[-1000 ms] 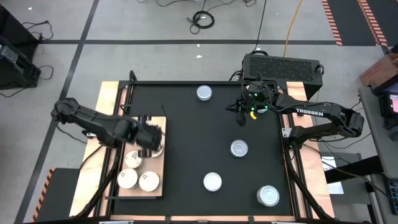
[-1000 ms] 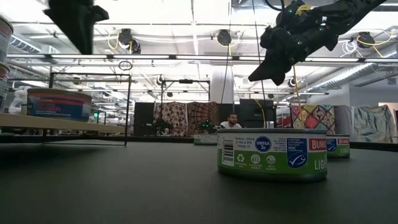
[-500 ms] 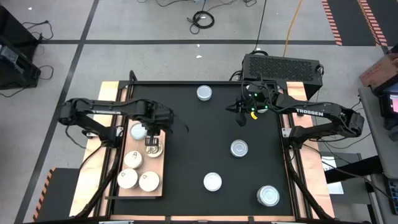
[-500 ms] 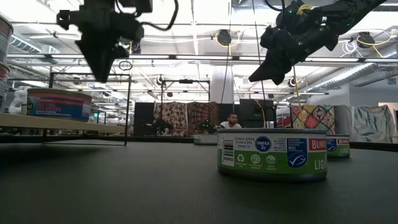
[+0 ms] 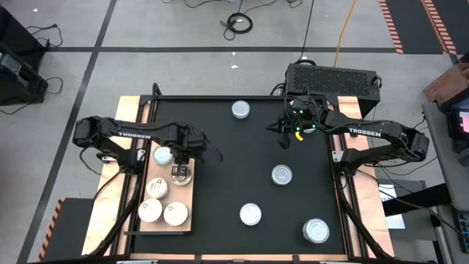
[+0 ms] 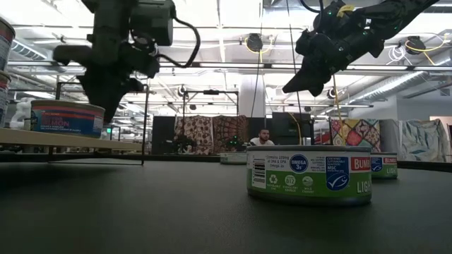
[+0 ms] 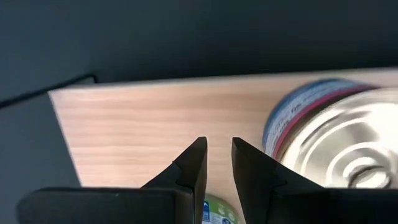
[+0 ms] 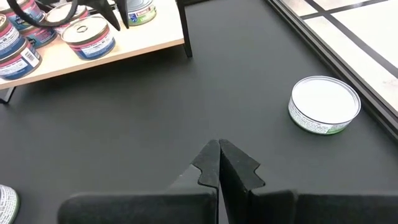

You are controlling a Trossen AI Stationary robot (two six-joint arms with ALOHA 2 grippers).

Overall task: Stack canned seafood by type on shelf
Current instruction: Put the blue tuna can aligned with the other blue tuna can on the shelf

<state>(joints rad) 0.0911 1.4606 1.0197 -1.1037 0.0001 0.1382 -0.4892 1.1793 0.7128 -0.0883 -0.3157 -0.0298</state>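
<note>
The shelf [image 5: 187,196] is a light wooden board at the mat's left side. On it stand several tins: a white-topped one [image 5: 163,155] at the far end, a silver-topped one [image 5: 181,174] and cream-topped ones [image 5: 156,188] nearer. My left gripper [image 5: 183,150] hovers over the shelf's far end. In the left wrist view its fingers [image 7: 217,149] stand a narrow gap apart, holding nothing, beside the silver tin [image 7: 336,143]. My right gripper [image 5: 284,138] hangs shut and empty above the mat's far right part [image 8: 219,146]. Loose tins lie on the mat [image 5: 240,110], [image 5: 282,174], [image 5: 250,214], [image 5: 316,230].
The black mat [image 5: 220,183] has a black frame around it. A green-labelled tin [image 6: 308,174] stands close before the low camera. A black box [image 5: 333,77] sits beyond the mat's far right corner. A person [image 6: 263,137] sits in the room behind.
My left arm has swung from over the shelf's middle toward the shelf's far end and has come lower in the low view. The white-topped tin at the shelf's far end has come into view.
</note>
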